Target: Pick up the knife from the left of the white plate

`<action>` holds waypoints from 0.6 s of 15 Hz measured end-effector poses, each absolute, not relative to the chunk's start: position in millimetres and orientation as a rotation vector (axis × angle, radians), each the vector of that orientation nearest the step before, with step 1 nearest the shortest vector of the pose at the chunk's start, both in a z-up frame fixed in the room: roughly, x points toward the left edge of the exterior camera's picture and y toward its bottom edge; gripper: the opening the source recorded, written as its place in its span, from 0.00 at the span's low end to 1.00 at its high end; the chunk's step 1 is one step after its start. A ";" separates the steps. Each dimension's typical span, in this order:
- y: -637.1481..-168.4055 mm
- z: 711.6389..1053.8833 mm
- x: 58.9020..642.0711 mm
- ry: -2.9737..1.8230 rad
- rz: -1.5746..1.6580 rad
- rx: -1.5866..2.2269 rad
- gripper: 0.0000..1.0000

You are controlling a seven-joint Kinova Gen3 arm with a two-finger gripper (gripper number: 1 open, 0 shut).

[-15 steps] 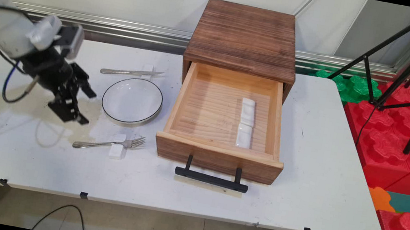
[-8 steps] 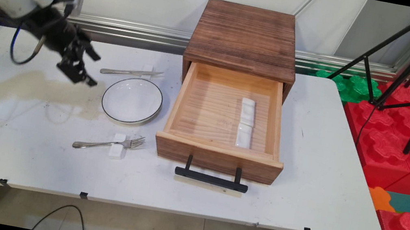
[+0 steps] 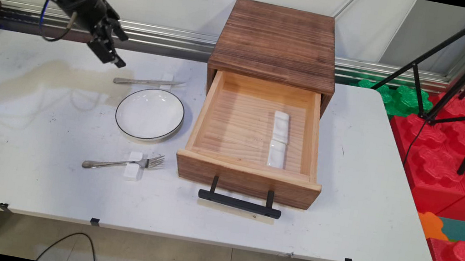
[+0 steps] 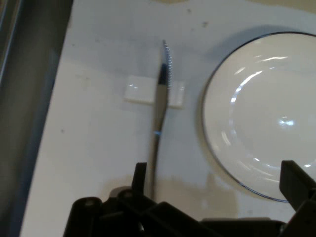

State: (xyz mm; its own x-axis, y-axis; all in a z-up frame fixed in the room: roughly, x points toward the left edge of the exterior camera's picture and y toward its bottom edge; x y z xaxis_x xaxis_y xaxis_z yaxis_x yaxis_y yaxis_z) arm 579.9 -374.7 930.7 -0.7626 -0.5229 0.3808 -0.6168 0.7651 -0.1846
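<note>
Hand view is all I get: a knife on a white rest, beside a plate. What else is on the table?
Observer: In the main view, a wooden drawer box stands to the picture's right of the plate, with its drawer pulled open.
Operator: Anything inside it?
Observer: Two white rests lie end to end on the drawer floor.
Operator: Any fork?
Observer: Yes, a fork lies across its own white block on the plate's near side.
Operator: Where is my gripper?
Observer: The gripper hangs open in the air over the table's far side, just beyond the handle of the knife.
</note>
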 end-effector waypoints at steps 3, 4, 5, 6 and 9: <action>-399.9 925.6 590.2 -2.675 0.432 0.871 1.00; -410.1 922.6 594.2 -2.683 0.428 0.866 1.00; -419.5 919.0 597.9 -2.693 0.419 0.860 1.00; -427.4 915.5 600.3 -2.703 0.409 0.850 1.00; -449.8 902.7 606.4 -2.733 0.372 0.816 1.00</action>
State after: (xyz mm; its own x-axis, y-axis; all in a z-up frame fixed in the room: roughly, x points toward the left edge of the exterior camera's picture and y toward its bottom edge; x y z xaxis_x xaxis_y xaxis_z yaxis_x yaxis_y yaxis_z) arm 606.4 -449.8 902.7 -0.8069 -0.4959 0.3207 -0.5637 0.8088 -0.1675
